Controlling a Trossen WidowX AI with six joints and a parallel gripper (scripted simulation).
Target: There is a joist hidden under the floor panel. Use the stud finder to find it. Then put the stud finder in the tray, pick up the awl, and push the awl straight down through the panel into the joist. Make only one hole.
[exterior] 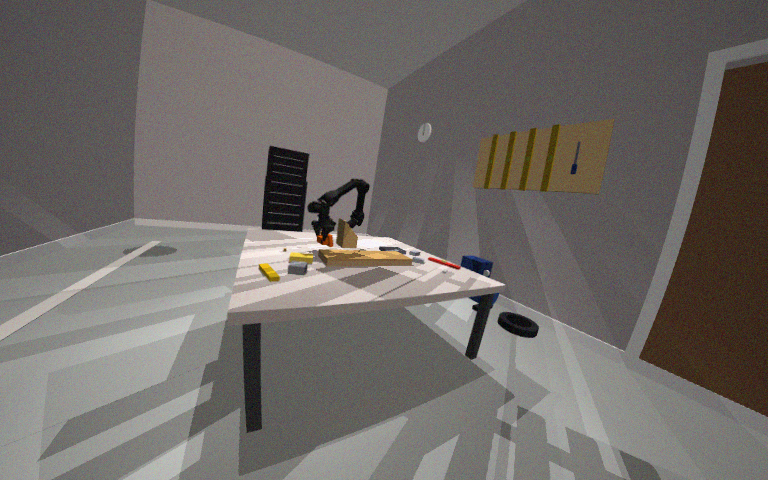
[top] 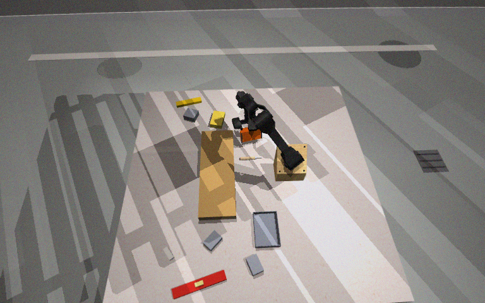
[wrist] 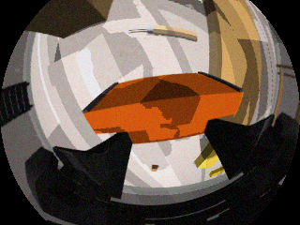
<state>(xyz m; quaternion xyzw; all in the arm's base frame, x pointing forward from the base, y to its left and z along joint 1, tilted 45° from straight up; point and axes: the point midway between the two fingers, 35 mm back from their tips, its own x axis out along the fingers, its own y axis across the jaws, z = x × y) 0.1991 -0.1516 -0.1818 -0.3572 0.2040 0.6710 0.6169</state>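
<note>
The hand (top: 246, 129) (exterior: 324, 237) (wrist: 167, 124) grips the orange block (top: 251, 135) (exterior: 327, 240) (wrist: 164, 112), seemingly just off the panel's (top: 216, 178) (exterior: 368, 258) (wrist: 230, 52) edge.

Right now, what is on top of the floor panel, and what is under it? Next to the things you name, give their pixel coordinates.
No object is visible on the floor panel (top: 216, 178) (exterior: 368, 259), only shadows. Its underside is covered, so I cannot see any joist.
</note>
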